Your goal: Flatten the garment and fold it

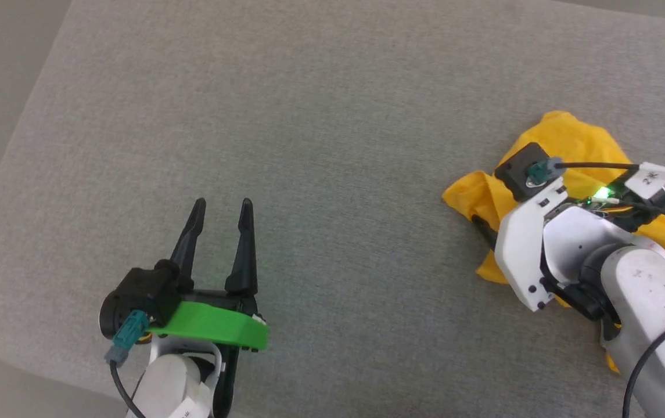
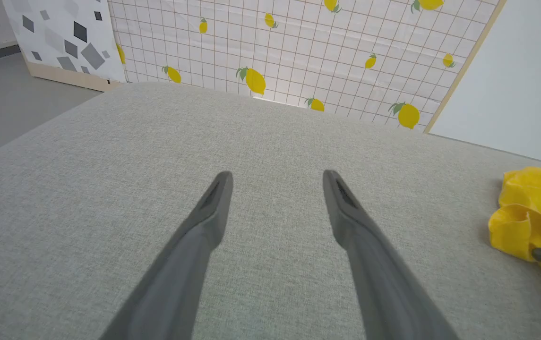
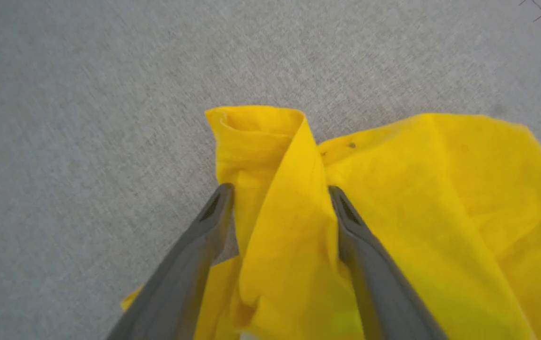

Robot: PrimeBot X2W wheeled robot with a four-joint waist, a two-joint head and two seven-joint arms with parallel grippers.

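- The garment [image 1: 576,145] is seen crumpled at the right side of the grey surface [image 1: 309,116].
- 1 raised fold is straddled by the spread right gripper [image 3: 279,189].
- The left gripper [image 1: 222,203] is seen spread, well apart from it.

Much of the garment [image 1: 576,139] under the right arm [image 1: 640,278], its right side cropped.

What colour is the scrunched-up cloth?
Bright yellow. The garment shows best in the right wrist view.
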